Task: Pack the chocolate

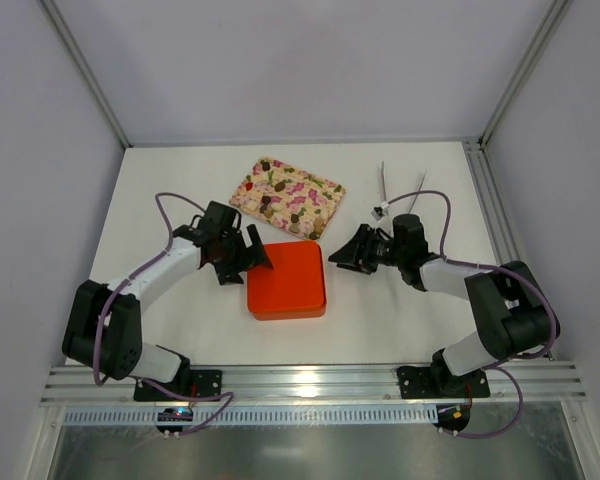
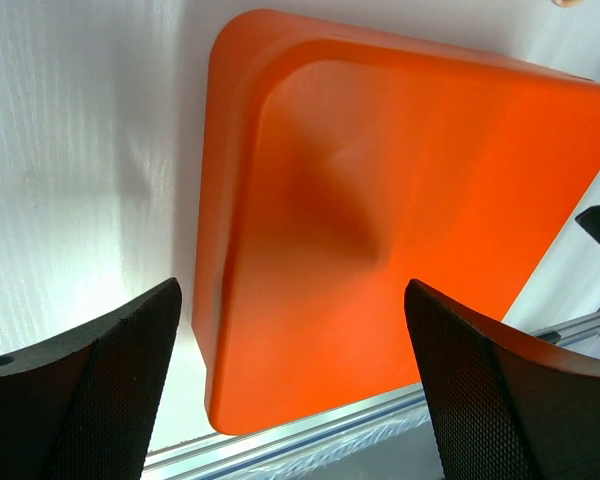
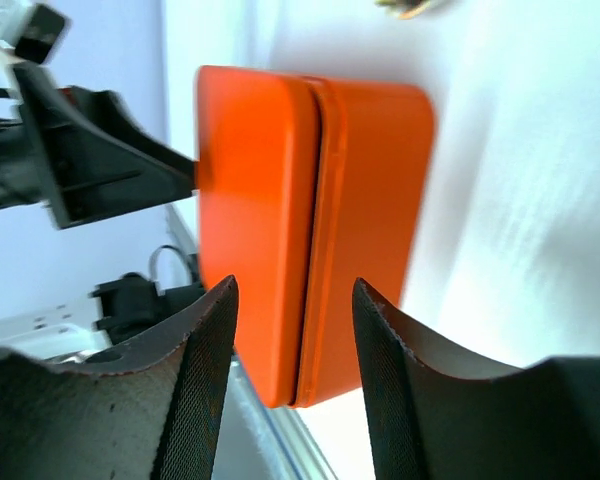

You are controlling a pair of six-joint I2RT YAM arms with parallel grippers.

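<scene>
The orange box (image 1: 287,279) sits closed with its lid on in the middle of the table. It also shows in the left wrist view (image 2: 380,200) and the right wrist view (image 3: 280,150). Small brown chocolate lumps (image 1: 267,201) lie on the floral tray (image 1: 320,192) behind the box. My left gripper (image 1: 248,257) is open and empty at the box's left side, one fingertip at the lid's edge; its jaws stand wide (image 2: 290,290). My right gripper (image 1: 342,252) is open and empty just right of the box, pointing at its side (image 3: 295,283).
White tongs (image 1: 395,195) lie at the back right of the table. The aluminium rail (image 1: 310,382) runs along the near edge. White walls enclose the table on three sides.
</scene>
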